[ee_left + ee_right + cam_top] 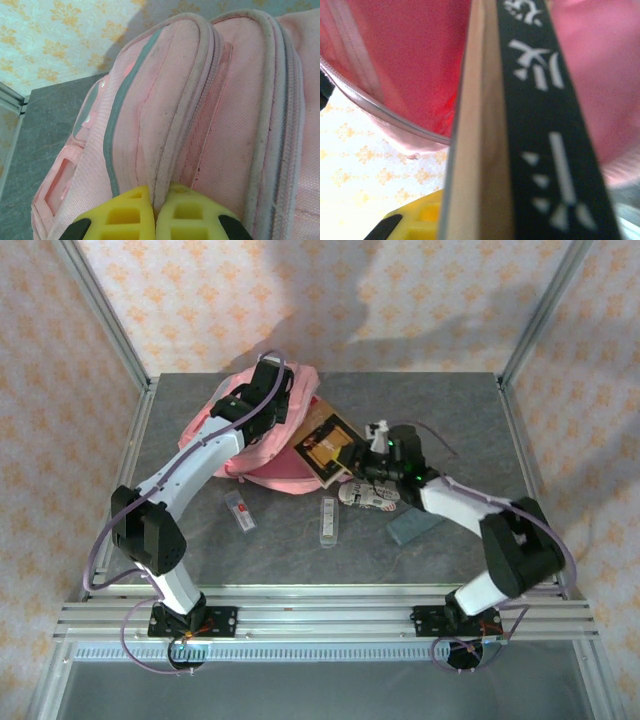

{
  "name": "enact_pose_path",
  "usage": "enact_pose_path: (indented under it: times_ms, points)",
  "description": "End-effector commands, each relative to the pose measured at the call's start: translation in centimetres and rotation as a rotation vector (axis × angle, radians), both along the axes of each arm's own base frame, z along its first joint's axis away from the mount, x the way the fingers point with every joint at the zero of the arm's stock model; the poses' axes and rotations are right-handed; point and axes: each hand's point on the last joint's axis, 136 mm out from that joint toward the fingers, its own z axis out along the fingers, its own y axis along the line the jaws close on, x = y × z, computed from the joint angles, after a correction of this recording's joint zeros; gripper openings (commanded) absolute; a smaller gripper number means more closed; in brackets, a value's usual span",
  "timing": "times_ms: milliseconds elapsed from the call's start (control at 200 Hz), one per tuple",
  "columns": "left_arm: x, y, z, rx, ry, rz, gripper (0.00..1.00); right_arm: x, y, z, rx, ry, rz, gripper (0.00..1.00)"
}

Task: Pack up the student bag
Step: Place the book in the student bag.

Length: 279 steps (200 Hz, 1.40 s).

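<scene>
The student bag (268,468), a large pink backpack, lies at the back left of the table. My left gripper (274,390) reaches over its top and is shut on a raised seam of the student bag (225,125); the two yellow fingertips (127,210) pinch the fabric ridge between them. A dark book with a gold cover design (325,445) lies tilted at the bag's open mouth, and my right gripper (352,462) is shut on its near edge. In the right wrist view the book (520,125) stands edge-on in front of the pink bag interior (410,60), with one yellow finger (422,217) beside it.
In front of the bag lie a small red-and-white card (240,511), a clear narrow case (328,521), a white patterned pouch (368,494) and a teal flat item (415,527). Metal frame posts stand at the table's back corners.
</scene>
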Motion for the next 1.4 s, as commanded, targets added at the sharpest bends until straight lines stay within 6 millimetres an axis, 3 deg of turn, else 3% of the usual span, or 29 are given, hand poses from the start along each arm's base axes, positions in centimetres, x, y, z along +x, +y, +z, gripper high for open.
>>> enact_pose_path:
  times_ms: [0,195,380,420,491,586,766,891,981,1086,1392]
  points:
    - [-0.1,0.6,5.7,-0.056,-0.159,0.015,0.0,1.7,4.3,5.8,0.128,-0.171,0.111,0.0]
    - [-0.4,0.5,5.9,-0.084,-0.169,0.012,0.0,6.3,9.4,3.1,0.142,-0.055,0.182,0.0]
    - [-0.4,0.4,5.8,-0.106,-0.171,0.008,0.0,9.4,13.2,-2.7,0.057,0.126,0.251,0.0]
    - [-0.4,0.5,5.7,-0.108,-0.17,0.012,0.0,10.0,13.4,-4.3,0.004,0.162,0.238,0.02]
    - [-0.4,0.3,5.4,-0.118,-0.164,0.01,0.0,11.2,12.5,-7.7,-0.119,0.241,0.176,0.19]
    - [-0.5,0.2,5.1,-0.133,-0.157,0.005,0.0,11.6,10.8,-9.6,-0.207,0.3,0.128,0.33]
    - [-0.6,-0.1,4.3,-0.153,-0.144,-0.005,0.0,11.0,7.2,-9.9,-0.298,0.309,0.053,0.41]
    - [-0.6,-0.3,4.0,-0.165,-0.139,-0.009,0.0,10.6,6.6,-9.8,-0.311,0.301,0.044,0.41]
    - [-0.7,-0.4,3.8,-0.17,-0.134,-0.012,0.0,10.8,6.5,-10.5,-0.314,0.315,0.031,0.36]
    - [-0.8,-0.6,3.6,-0.183,-0.129,-0.019,0.0,11.1,7.1,-10.8,-0.284,0.319,0.031,0.14]
    - [-0.8,-1.6,2.6,-0.246,-0.114,-0.034,0.0,13.9,13.0,-8.3,-0.129,0.237,0.101,0.17]
